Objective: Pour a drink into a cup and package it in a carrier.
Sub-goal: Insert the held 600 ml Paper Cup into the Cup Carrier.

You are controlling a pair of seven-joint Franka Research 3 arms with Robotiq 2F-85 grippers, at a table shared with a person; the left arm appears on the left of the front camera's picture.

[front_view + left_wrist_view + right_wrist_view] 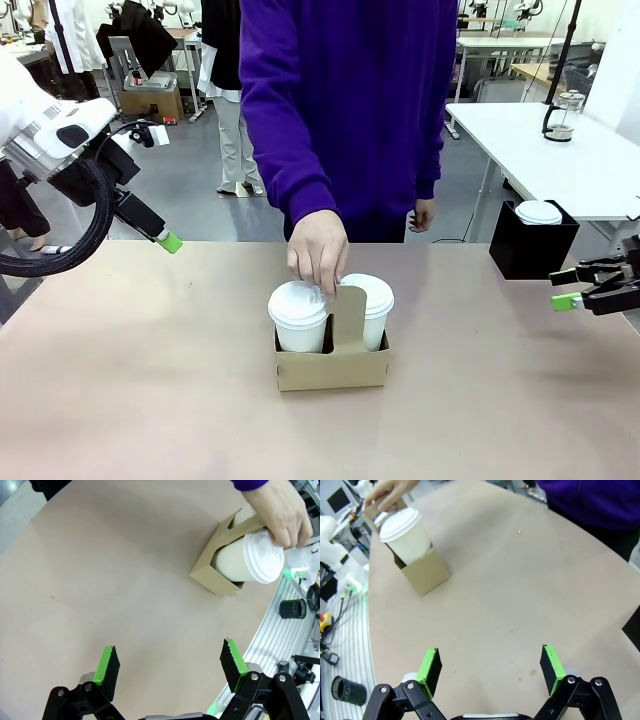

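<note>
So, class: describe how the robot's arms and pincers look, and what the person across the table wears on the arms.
The left arm is white with a black wrist block and a looping black cable. The left pincer and the right pincer are each a black linkage with bolts, ending in two fingers with bright green pads. The person's sleeve is long and purple.

Carrier (331,366) matt brown cardboard; cup (299,318) white paper, smooth plastic lid; table (150,400) matt beige.
</note>
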